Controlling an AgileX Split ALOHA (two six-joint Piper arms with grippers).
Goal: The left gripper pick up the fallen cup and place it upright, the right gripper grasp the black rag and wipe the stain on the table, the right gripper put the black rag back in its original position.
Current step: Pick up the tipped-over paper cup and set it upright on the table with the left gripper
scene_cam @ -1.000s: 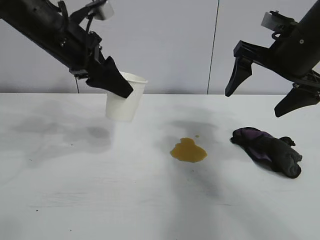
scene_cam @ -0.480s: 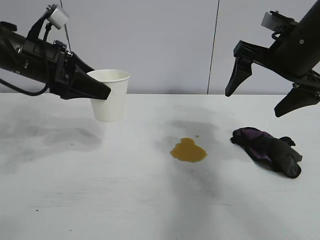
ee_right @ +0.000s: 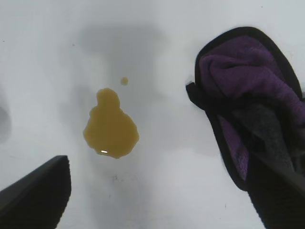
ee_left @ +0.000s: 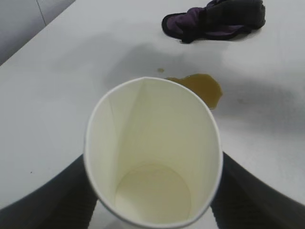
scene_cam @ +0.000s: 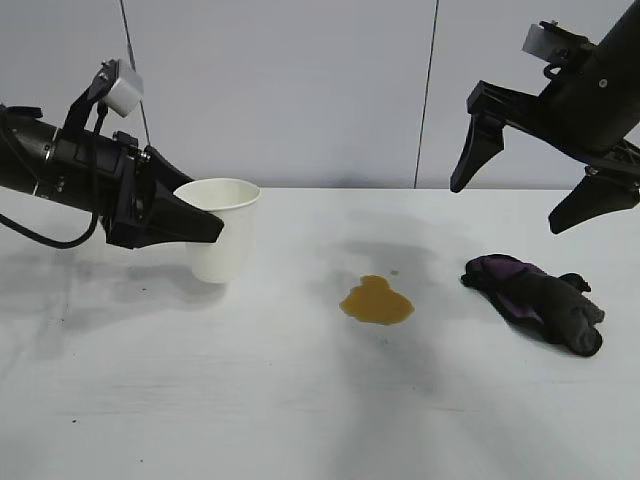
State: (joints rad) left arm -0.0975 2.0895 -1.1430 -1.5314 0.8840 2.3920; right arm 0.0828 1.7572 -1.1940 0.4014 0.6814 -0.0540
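Note:
My left gripper (scene_cam: 215,228) is shut on the white paper cup (scene_cam: 236,252), one finger on each outer side of its body. The cup (ee_left: 152,143) stands upright and empty, mouth up, at the table's (scene_cam: 300,400) left; I cannot tell whether its base touches the tabletop. The yellowish-brown stain (scene_cam: 377,301) lies mid-table, with a tiny droplet just behind it. The black rag (scene_cam: 540,300) with purple patches lies in a lump to the stain's right. My right gripper (scene_cam: 510,195) hangs open and empty high above the rag. In its wrist view, the stain (ee_right: 110,129) and rag (ee_right: 252,95) lie below.
A pale panelled wall stands behind the table's far edge. Faint grey smudges mark the white tabletop. In the left wrist view the stain (ee_left: 202,88) and rag (ee_left: 214,19) lie beyond the cup.
The left arm has swung the cup from tilted to upright, carried it a little left and lowered it toward the table. The right arm has not moved.

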